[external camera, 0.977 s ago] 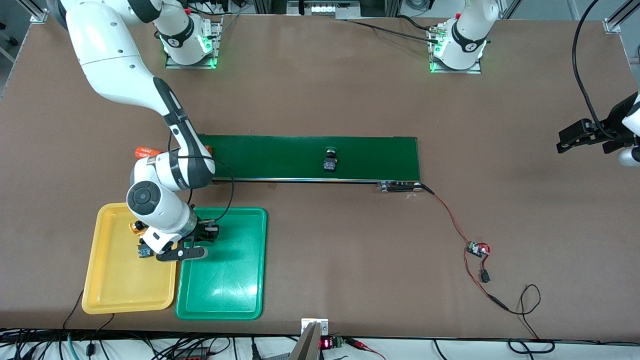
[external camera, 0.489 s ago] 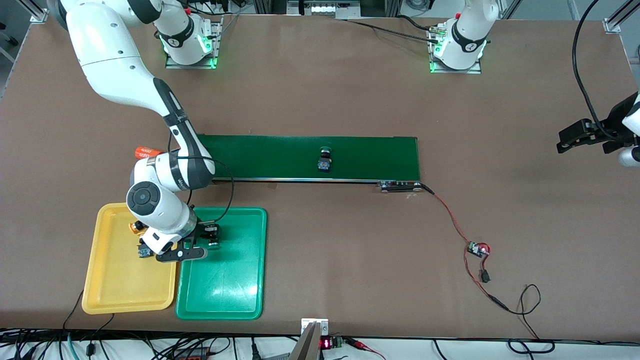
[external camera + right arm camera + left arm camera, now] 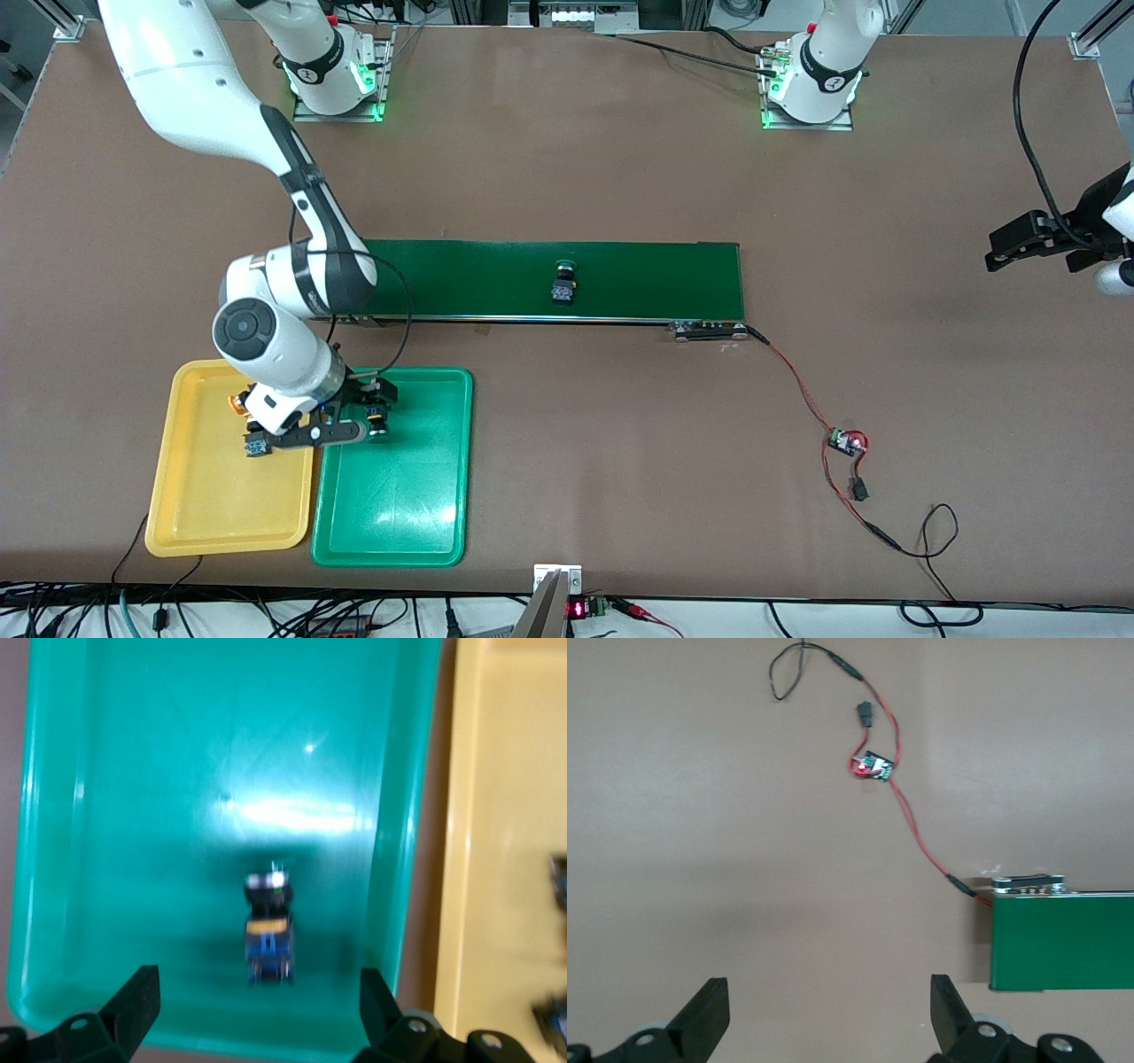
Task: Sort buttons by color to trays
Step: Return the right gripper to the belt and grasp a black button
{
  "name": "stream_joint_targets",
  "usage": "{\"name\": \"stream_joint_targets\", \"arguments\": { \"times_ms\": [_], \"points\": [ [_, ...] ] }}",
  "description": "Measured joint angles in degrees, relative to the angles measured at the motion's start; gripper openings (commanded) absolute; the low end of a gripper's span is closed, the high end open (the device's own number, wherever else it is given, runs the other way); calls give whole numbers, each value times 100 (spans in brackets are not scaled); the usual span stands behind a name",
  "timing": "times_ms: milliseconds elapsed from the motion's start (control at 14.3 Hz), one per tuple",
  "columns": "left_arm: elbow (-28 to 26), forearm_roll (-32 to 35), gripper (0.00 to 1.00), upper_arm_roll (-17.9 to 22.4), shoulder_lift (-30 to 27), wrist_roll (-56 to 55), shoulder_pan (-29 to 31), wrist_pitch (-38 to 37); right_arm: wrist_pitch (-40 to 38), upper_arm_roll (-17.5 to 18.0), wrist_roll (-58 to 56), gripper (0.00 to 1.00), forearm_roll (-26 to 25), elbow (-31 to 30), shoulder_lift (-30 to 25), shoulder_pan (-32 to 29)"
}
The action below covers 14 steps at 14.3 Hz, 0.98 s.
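Right gripper [image 3: 368, 410]: fingers spread wide, holding nothing, over green tray [image 3: 416, 523].
Left gripper [image 3: 1019, 248]: wide apart, waiting over bare table [image 3: 567, 159].
Released button [image 3: 268, 935]: lying in green tray.
Conveyor belt [image 3: 647, 279]: carries another button [image 3: 563, 283].
Yellow tray [image 3: 213, 509]: beside green one, holds buttons.
Writing: none legible.

White rounded arm links [image 3: 190, 84], black joint bands, black cable, black end effector [image 3: 354, 416] fingers

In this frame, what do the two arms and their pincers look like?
Both arms are glossy white with black joint bands. The right arm has a round black wrist cap and a thin black cable. The right pincer and the left pincer are black. The bases glow green.
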Motion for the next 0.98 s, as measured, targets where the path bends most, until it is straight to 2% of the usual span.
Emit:
{"name": "stream_joint_targets", "arguments": {
  "times_ms": [209, 558, 838, 977],
  "points": [
    [6, -104, 100, 2, -3, 0, 25, 0, -297, 56, 449, 100, 0, -680, -701, 30],
    [26, -123, 100, -5, -11, 0, 25, -1, -759, 126, 762, 100, 51, -1383, -1542, 112],
    [26, -123, 100, 3, -11, 0, 38, -70, -725, 523, 1728, 100, 102, -1849, -1791, 394],
    [26, -123, 100, 3, -11, 0, 39, -76, -652, 606, 2182, 100, 102, -1936, -1796, 643]
  ]
}}
